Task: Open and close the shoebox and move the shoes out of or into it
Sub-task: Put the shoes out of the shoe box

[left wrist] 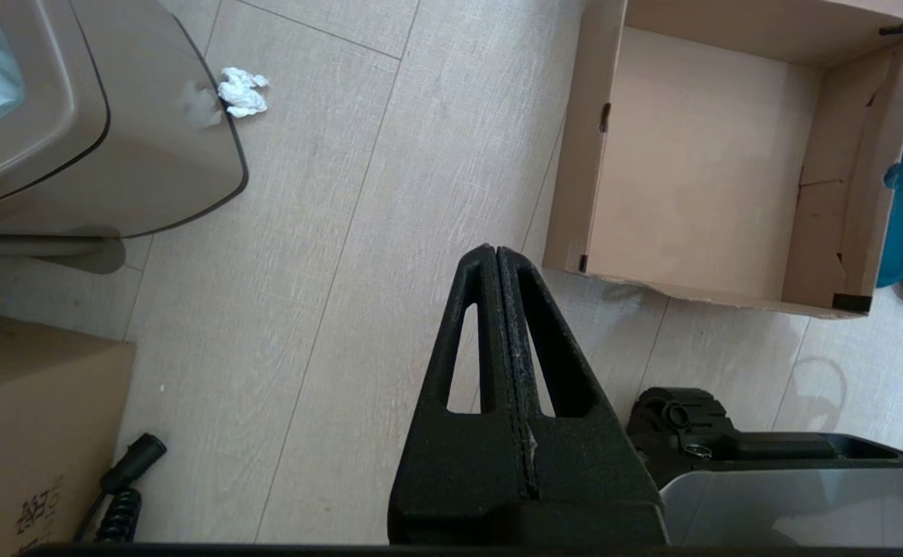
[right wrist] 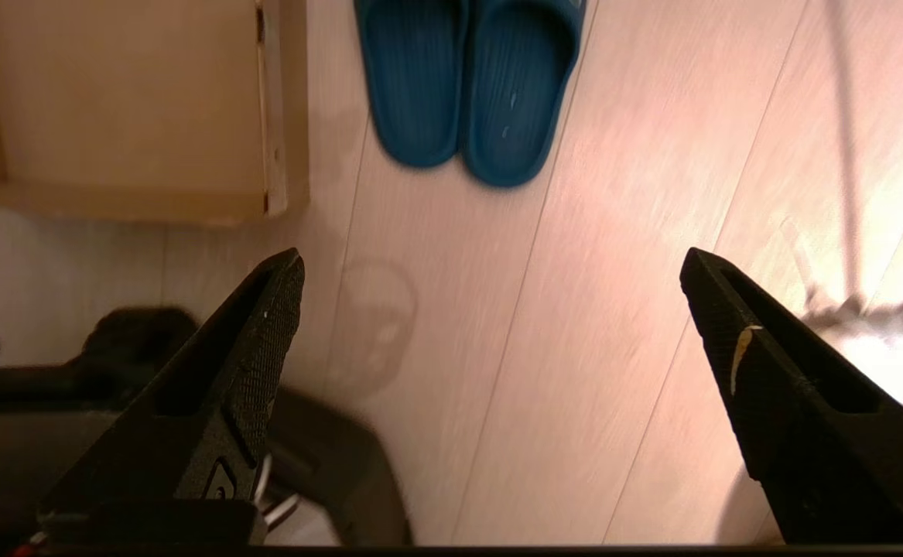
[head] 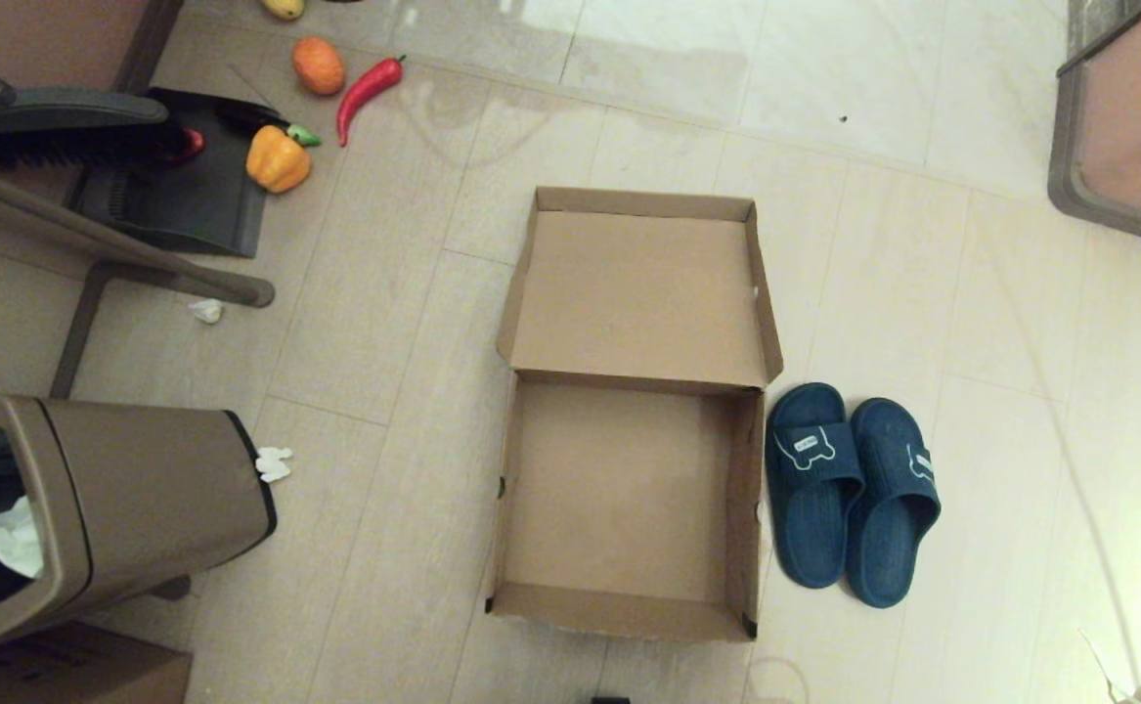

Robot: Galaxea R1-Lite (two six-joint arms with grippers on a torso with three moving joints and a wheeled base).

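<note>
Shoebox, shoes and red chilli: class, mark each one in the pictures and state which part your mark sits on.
shoebox [head: 619, 489]: head view, bare inside floor.
shoes [head: 810, 460]: head view, strap of the slipper nearest the box.
red chilli [head: 367, 88]: head view, middle of its body.

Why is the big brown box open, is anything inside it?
Open and empty: the shoebox lid lies folded back, its bare floor shows, and the shoes sit outside beside it.

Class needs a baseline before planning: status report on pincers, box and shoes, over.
Left pincer shut, right pincer open, both empty above floor. Brown cardboard shoebox open, empty. Navy rubber slippers on floor at its right. Nothing between.
</note>
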